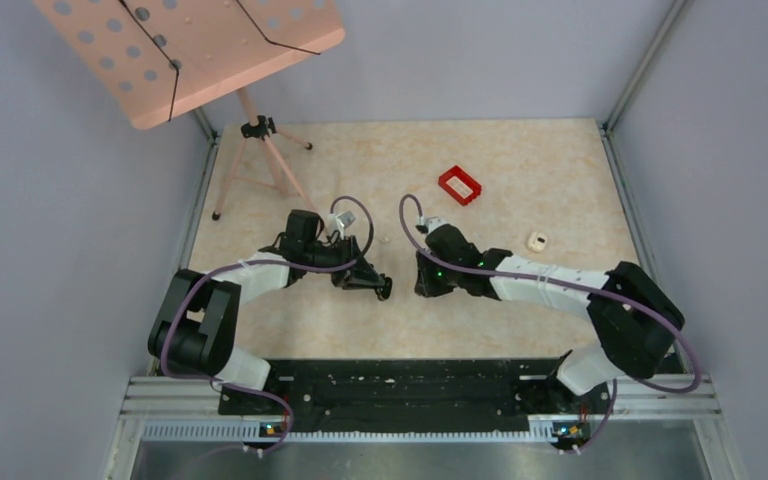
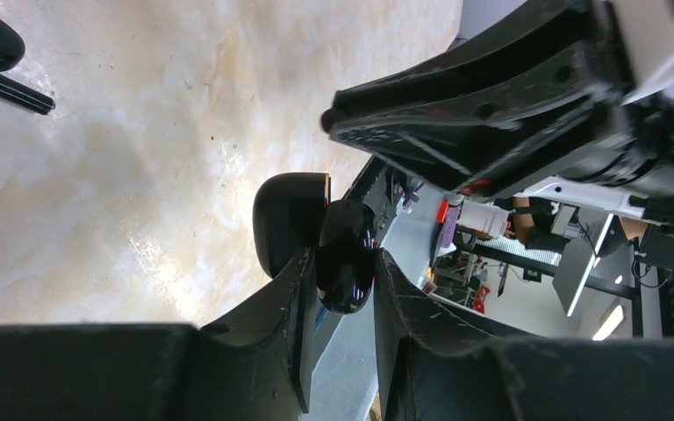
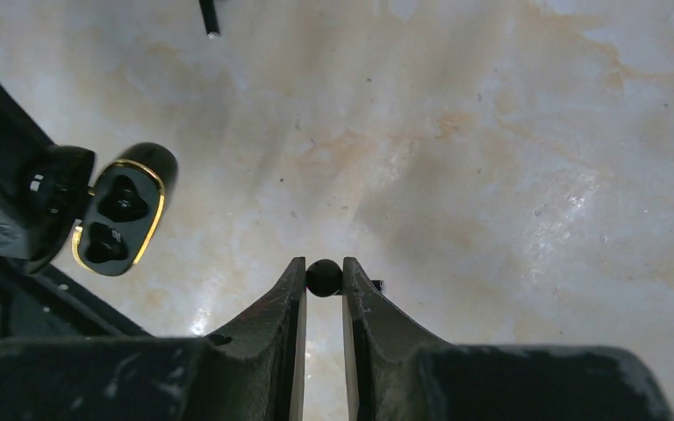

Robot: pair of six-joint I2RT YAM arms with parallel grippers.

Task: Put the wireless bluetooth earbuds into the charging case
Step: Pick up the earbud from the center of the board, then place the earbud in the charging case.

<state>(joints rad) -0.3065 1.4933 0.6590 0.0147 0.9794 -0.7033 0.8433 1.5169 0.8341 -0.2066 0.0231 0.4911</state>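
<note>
Black right gripper [image 3: 323, 267], lower centre of its wrist view: fingers closed on the dark earbud [image 3: 323, 277]. Charging case [image 3: 123, 219], left of that frame: open, gold-rimmed, two wells showing, its lid clamped in the left gripper [image 2: 344, 263]. Cream earbud [image 1: 537, 241], right of the top view, lying on the marbled table [image 1: 560, 160]. Red tray [image 1: 460, 185], upper centre. Pink music stand [image 1: 190, 50], upper left.

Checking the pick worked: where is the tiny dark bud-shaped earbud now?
In the right wrist view, the dark earbud is pinched between the right gripper's fingertips, with the open glossy black charging case held to its left by the left gripper.
</note>
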